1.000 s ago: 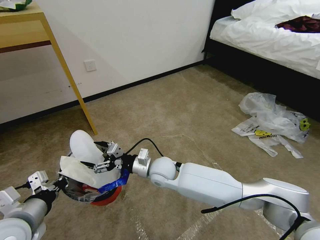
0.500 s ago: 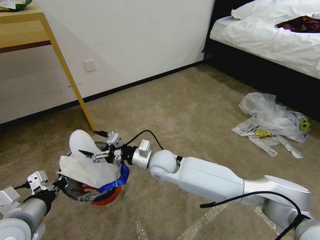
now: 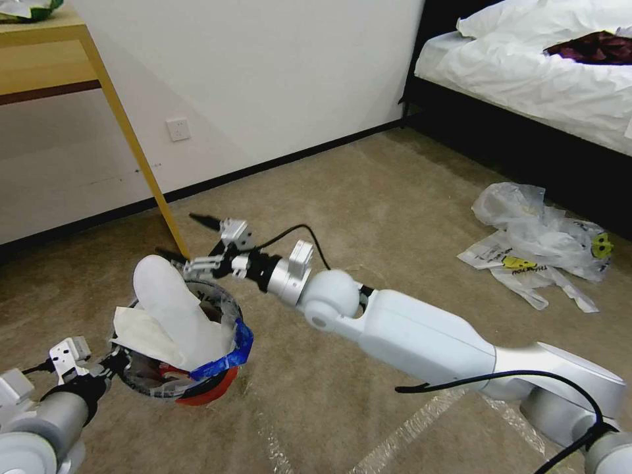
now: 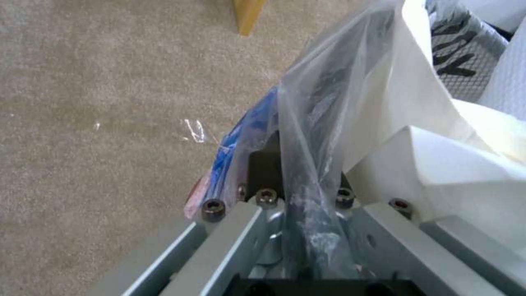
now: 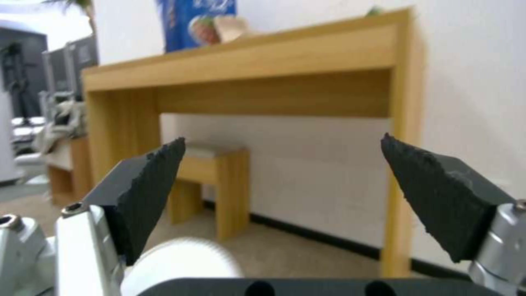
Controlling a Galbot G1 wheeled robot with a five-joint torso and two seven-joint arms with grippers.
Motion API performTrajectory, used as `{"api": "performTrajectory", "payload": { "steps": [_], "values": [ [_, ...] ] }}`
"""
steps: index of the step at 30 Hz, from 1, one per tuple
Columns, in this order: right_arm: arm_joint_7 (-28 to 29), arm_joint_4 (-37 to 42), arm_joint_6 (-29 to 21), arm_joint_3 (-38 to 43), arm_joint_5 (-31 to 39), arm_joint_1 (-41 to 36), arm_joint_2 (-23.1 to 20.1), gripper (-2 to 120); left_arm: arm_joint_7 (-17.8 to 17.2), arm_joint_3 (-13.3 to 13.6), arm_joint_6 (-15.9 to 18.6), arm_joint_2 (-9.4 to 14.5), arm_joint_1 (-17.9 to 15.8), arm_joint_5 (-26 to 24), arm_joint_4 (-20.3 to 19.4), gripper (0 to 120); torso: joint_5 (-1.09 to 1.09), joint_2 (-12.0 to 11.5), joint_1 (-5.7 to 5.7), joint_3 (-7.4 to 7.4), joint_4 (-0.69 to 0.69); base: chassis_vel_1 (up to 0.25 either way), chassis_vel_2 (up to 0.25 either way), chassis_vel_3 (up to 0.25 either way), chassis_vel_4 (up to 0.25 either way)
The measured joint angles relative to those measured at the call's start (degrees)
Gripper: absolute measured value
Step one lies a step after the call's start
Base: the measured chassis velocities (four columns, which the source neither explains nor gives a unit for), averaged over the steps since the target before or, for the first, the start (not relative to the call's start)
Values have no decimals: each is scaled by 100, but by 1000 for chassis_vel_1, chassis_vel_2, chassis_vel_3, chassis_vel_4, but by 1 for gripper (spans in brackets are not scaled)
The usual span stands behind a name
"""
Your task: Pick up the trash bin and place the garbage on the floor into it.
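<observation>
The trash bin (image 3: 217,385), a red bucket with a blue band and a clear liner, is lifted off the floor (image 3: 368,197). My left gripper (image 3: 113,364) is shut on its near rim; in the left wrist view the left gripper (image 4: 296,181) pinches the liner (image 4: 323,94) and the dark rim (image 4: 241,131). A white slipper (image 3: 170,308) and white paper (image 3: 141,336) stick up out of the bin. Above its far rim, my right gripper (image 3: 176,235) hangs open and holds nothing; the right wrist view shows the right gripper (image 5: 282,144) over the slipper's tip (image 5: 181,263). Clear plastic bags (image 3: 536,243), garbage, lie on the floor at the right.
A yellow wooden table leg (image 3: 135,151) stands just behind the right gripper, with the white wall and a socket (image 3: 178,128) beyond. A bed (image 3: 546,72) with white bedding fills the far right. Open carpet lies between bin and bags.
My right gripper has lifted open out of the bin, up and toward the wall, and the white slipper stays in the bin. The left gripper still holds the bin in the same place.
</observation>
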Motion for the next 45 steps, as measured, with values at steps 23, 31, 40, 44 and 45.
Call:
{"api": "performTrajectory", "payload": {
  "steps": [23,31,40,44,45],
  "values": [
    [-184,718,33,2486,234,-1082,-1361,100,-112,-26,0,244,-123,-252,412,2,1,0,0,0,-2,0,0,0,0],
    [-125,869,130,2947,263,-1469,-1565,100,-165,210,0,283,-247,-303,835,2,0,0,0,-1,-1,0,0,0,0],
    [-49,921,154,3084,214,-1632,-1607,100,-179,271,0,383,-314,-342,992,2,0,0,0,0,-1,0,0,0,0],
    [-37,921,157,3131,194,-1672,-1603,100,-186,268,0,396,-315,-366,965,2,-1,0,0,0,-1,0,0,0,0],
    [-27,922,157,3169,187,-1698,-1597,100,-186,268,0,406,-315,-368,962,2,0,0,0,0,-1,0,0,0,0]
  ]
}}
